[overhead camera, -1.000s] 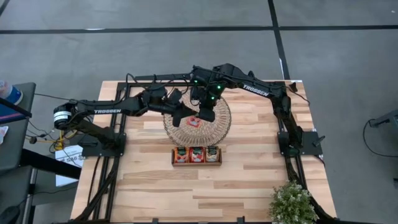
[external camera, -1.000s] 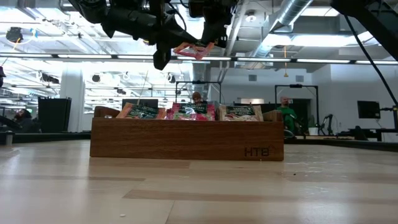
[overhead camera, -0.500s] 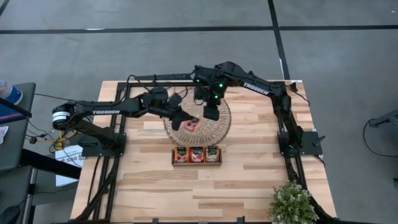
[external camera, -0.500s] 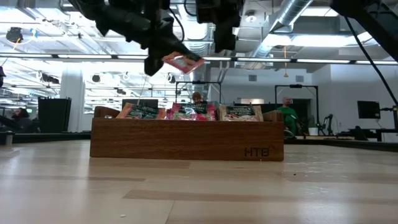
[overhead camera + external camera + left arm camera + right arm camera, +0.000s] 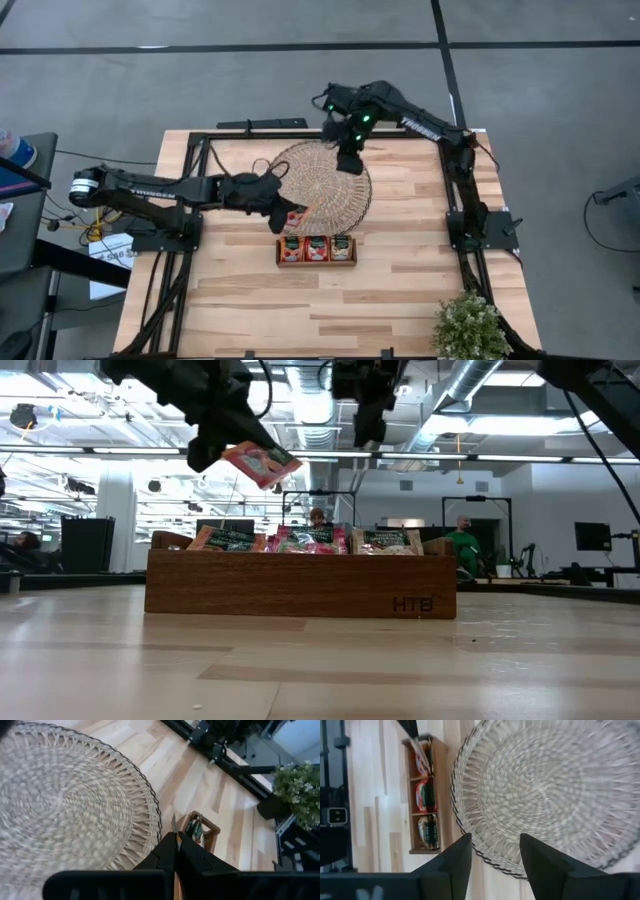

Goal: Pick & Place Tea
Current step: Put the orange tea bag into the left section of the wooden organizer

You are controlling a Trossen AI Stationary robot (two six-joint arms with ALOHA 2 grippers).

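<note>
While pinched on one edge of a red-orange tea sachet (image 5: 260,463), the left gripper (image 5: 283,213) hangs above the table, over the near-left rim of the woven mat (image 5: 318,188) and just beyond the left end of the wooden tray (image 5: 316,263). Fingers pressed together on the sachet; in the left wrist view only its thin edge (image 5: 174,826) shows between them. From table height the sachet tilts, its free corner dipping toward the tray, clear of the tray's contents.

Tray: three compartments, each with sachets standing upright, red and green faces visible. It sits on the table (image 5: 400,300) just on the near side of the mat, about midway between the left and right edges.

Right gripper (image 5: 349,160): fingers spread, nothing between them, raised over the far-right part of the mat. Its wrist view looks down past both fingers (image 5: 456,861) onto bare weave, with the tray beyond.

Mat surface: no sachets seen on it.

Potted plant (image 5: 470,326) at the near-right corner of the table. People (image 5: 460,540) stand in the room behind, far off.
</note>
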